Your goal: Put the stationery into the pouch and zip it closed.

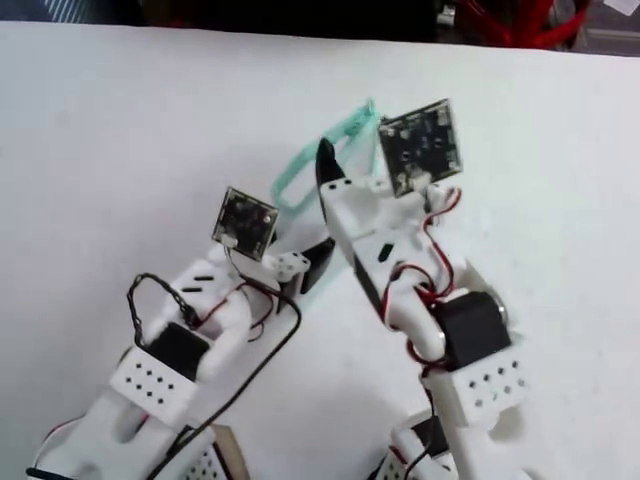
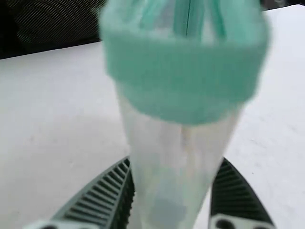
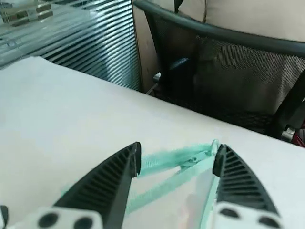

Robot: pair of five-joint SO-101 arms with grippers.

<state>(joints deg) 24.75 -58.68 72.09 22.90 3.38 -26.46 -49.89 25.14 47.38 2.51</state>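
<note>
High view — A: we log the pouch [image 1: 300,175], clear plastic with a teal zipper [image 1: 345,130], held up above the white tabletop [image 1: 120,130] where the two arms' front ends meet.
B: Agreed. Left wrist view: the left gripper [image 2: 175,164] is clenched on the pouch. The clear body fills the gap and touches both fingers [image 2: 102,200], and a teal band [image 2: 183,81] sits beyond the fingertips.
A: And the right gripper [image 3: 178,147]?
B: Released. Its jaws stand wide apart just above the pouch. The teal zipper runs across the gap between them, with one end close to a fingertip.
A: From above, we note one of its dark fingers over the pouch's middle.
B: As for contents, we cannot tell through the plastic.
</note>
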